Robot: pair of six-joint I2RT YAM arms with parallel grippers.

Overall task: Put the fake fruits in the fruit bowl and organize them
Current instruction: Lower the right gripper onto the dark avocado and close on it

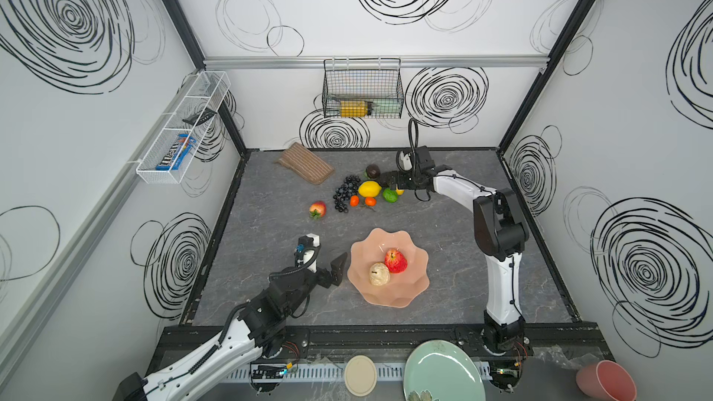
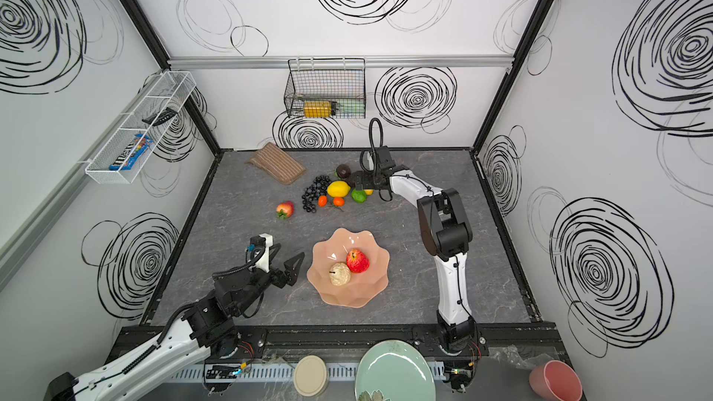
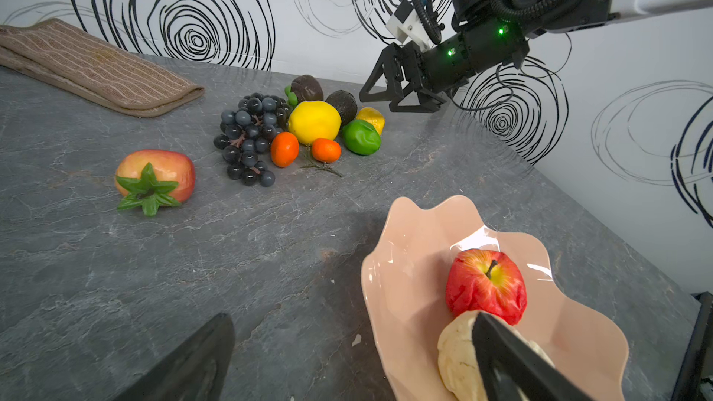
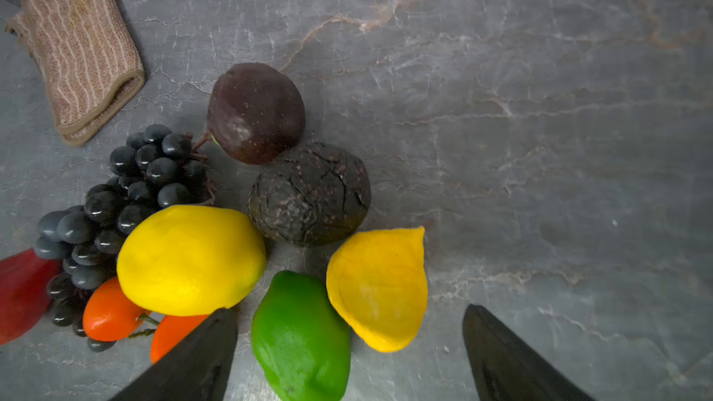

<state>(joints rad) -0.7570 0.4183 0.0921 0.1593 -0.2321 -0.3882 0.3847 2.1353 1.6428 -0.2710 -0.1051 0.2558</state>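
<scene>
Fruits cluster upper-centre, cloth at their upper left; the lemon lies long axis left-right. Left gripper by the bowl and right gripper over them both gape empty.

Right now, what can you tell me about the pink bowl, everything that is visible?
The bowl is wide and shallow, peach-pink, and looks like glossy, slightly see-through plastic, with a wavy, flower-like rim. It sits upright and flat on the grey table, in the near middle. Inside lie a red apple and a beige fruit, touching each other. The open left pincer hangs just beside its rim; whether it touches the bowl cannot be told.
</scene>
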